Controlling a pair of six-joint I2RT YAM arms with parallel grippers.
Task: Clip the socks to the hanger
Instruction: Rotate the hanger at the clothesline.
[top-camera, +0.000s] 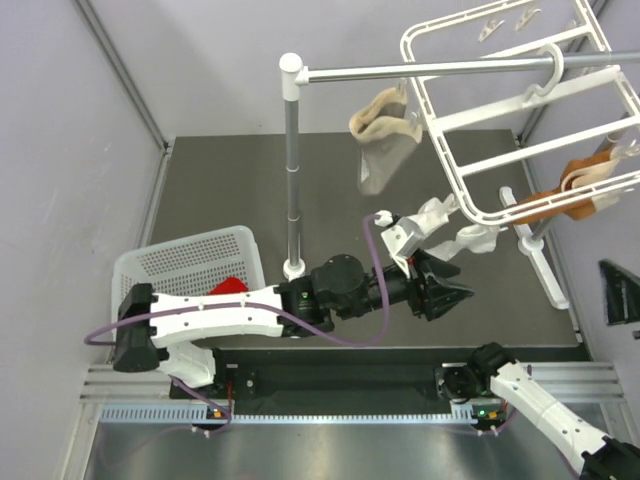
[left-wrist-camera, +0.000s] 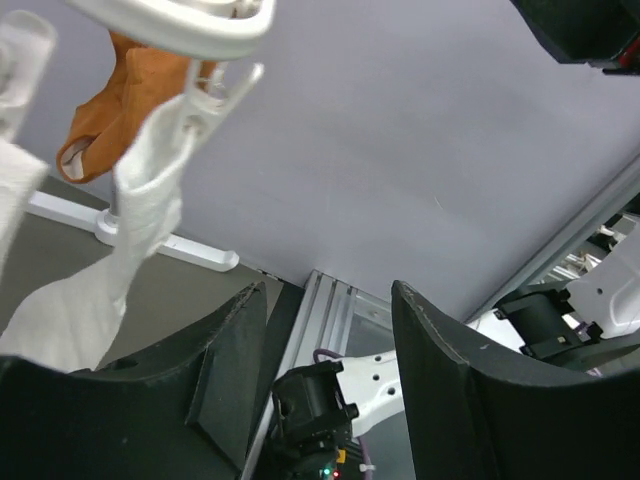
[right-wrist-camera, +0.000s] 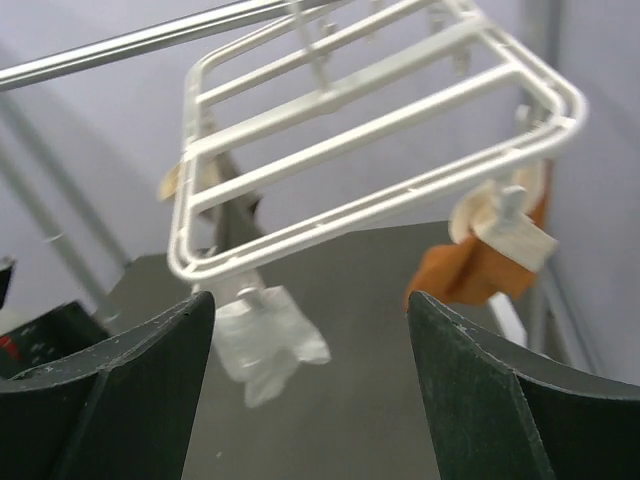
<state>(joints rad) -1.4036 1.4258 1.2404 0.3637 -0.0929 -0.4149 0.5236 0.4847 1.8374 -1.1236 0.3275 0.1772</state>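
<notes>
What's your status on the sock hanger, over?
Open and empty: left end effector, right end effector. White sock, orange sock, beige sock hanging on hanger. Red sock in basket. Stand pole close by left arm.

Outstretched left claw (top-camera: 452, 289) gapes empty; right claw (right-wrist-camera: 310, 385) spread wide, empty.

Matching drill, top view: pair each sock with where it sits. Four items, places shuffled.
Things:
1 beige sock
2 white sock
3 orange sock
4 red sock

Places:
A in the white basket
B pegged at the right side of the hanger
C hanging nearest the upright pole
D hanging right by the left tool

Pairs: 1-C; 2-D; 3-B; 4-A
</notes>
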